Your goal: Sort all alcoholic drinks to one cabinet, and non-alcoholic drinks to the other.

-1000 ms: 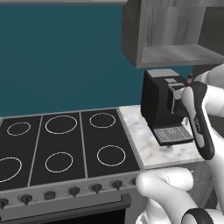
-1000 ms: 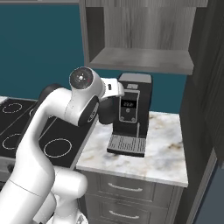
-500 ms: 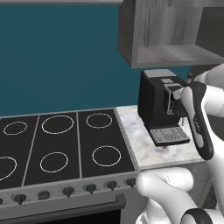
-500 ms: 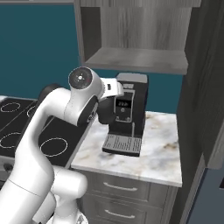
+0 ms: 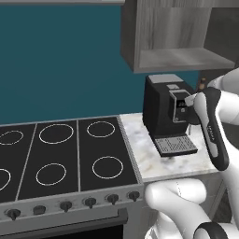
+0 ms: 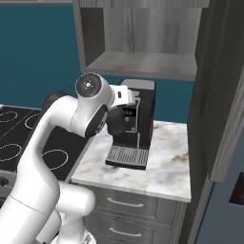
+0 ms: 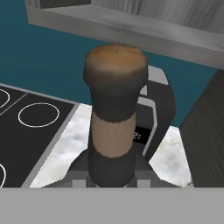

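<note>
Brown-capped bottle neck (image 7: 114, 113) sits clamped in the pincer (image 7: 111, 175), its body hidden.

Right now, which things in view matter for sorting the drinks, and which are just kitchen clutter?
Part of the job:
- dark bottle with a brown cork top, held in the shut claw
- open wall cabinet above the counter, its shelf bare

Just there:
- black coffee machine
- marble counter
- stove

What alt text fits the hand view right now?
A dark long-necked bottle with a brown top and tan neck band stands upright in the shut tool, close to the camera. Behind it sit a black coffee machine on a marble counter and a stovetop.
</note>
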